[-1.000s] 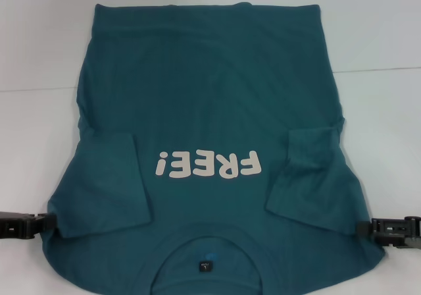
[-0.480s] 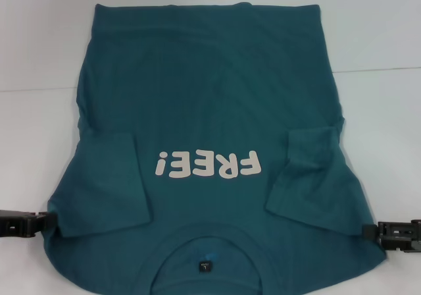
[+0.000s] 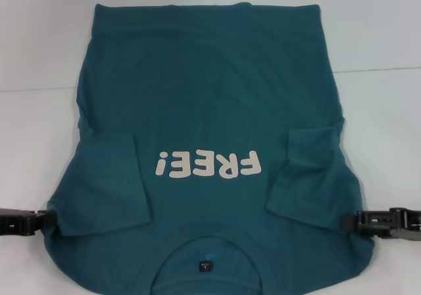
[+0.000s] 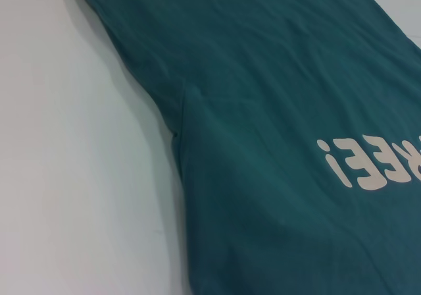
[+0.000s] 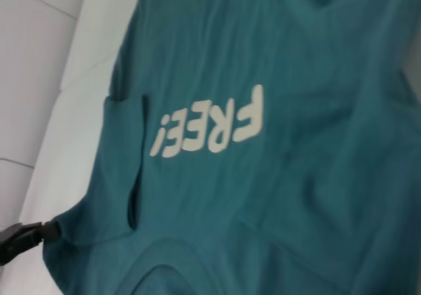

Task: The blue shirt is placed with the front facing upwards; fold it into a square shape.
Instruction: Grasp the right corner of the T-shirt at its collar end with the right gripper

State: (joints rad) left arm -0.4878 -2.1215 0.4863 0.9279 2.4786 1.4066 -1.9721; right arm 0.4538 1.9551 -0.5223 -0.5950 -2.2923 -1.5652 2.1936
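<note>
The blue shirt (image 3: 210, 110) lies face-up on the table (image 3: 39, 45), sleeves tucked in. Left end effector (image 3: 45, 222) and right end effector (image 3: 348, 222) meet its shoulder edges, the right one's grip unclear. Next: lift shoulders toward the hem.

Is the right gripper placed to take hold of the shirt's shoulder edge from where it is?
Probably yes: the right gripper is at the blue shirt's right shoulder edge with nothing between them. Whether it already grips the cloth is unclear.
</note>
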